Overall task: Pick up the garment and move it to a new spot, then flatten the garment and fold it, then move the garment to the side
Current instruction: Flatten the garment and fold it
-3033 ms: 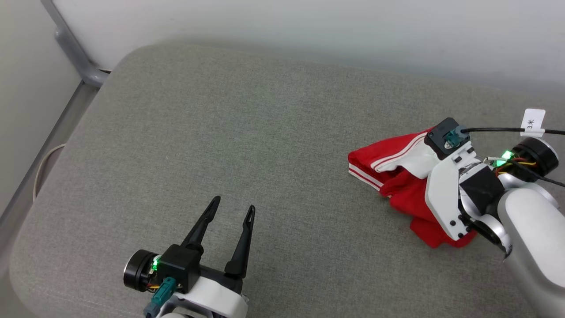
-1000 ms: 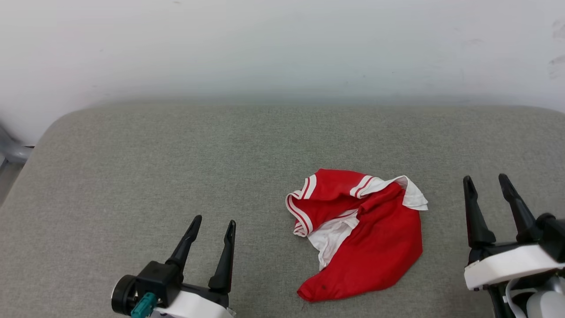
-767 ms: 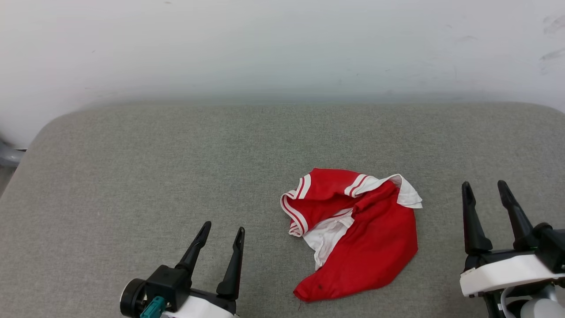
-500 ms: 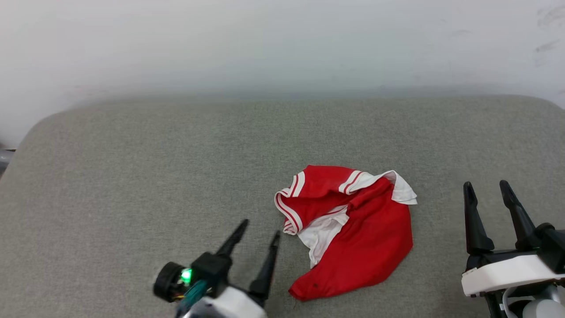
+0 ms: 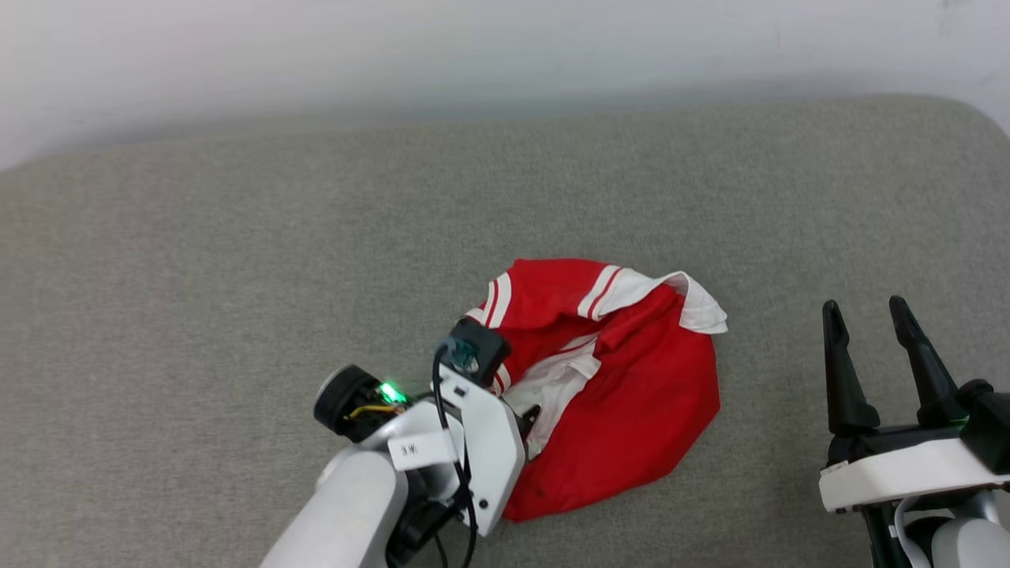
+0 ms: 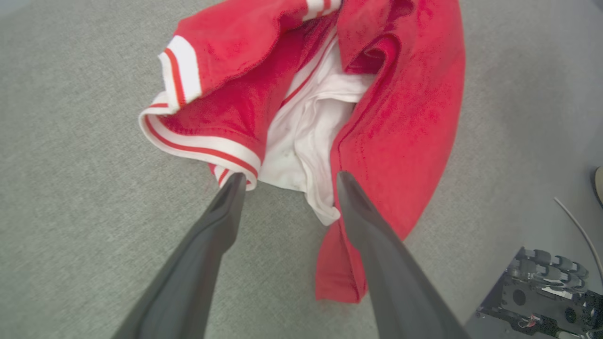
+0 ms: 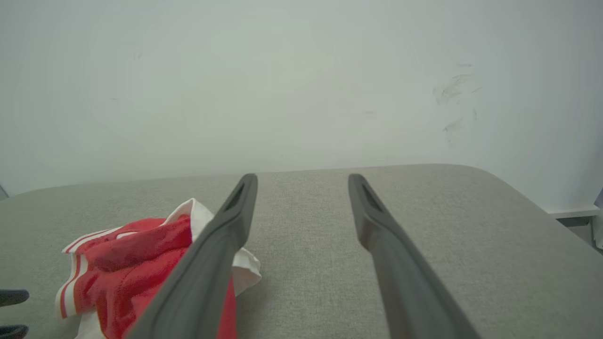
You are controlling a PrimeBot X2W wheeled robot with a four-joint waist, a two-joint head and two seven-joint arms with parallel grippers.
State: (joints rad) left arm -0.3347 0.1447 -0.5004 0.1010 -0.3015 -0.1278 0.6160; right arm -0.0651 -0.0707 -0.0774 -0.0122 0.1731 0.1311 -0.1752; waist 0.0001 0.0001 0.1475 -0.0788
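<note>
While its two dark fingers stand spread wide and empty, the left gripper (image 6: 289,181) points down at the near edge of the garment (image 5: 639,394), tips either side of a white fold. The right gripper (image 5: 864,308), equally wide and empty, sits well apart to the right. The garment lies crumpled on a grey padded surface (image 5: 237,276).

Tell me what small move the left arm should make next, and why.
Probably ease the left gripper down a little and close. Its jaws stand open, with the fingertips astride the white fold at the near edge of the crumpled garment, one tip by the striped hem, the other against the red cloth. Nothing is held yet.
</note>
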